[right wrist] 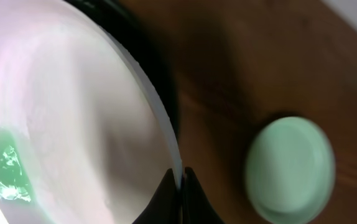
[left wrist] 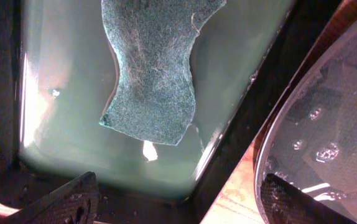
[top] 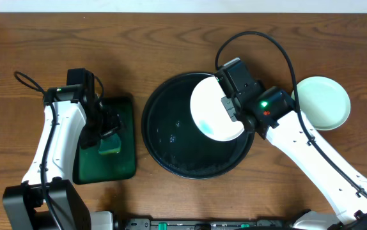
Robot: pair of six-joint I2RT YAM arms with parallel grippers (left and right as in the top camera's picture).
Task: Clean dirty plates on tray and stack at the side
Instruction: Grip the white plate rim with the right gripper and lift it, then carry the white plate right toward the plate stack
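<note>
Two plates point(top: 209, 112) point(top: 324, 102), one round tray point(top: 171, 137), one green tray point(top: 124, 163), one sponge point(left wrist: 153, 74)

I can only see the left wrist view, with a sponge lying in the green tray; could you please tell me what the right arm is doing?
Observer: The right gripper is shut on the rim of a white plate, holding it tilted over the round black tray.
Operator: Thank you; does that plate look clean?
Observer: No, the right wrist view shows a green smear near its edge.
Operator: Has any plate been set aside yet?
Observer: Yes, one pale plate rests on the table right of the tray, apart from it.
</note>
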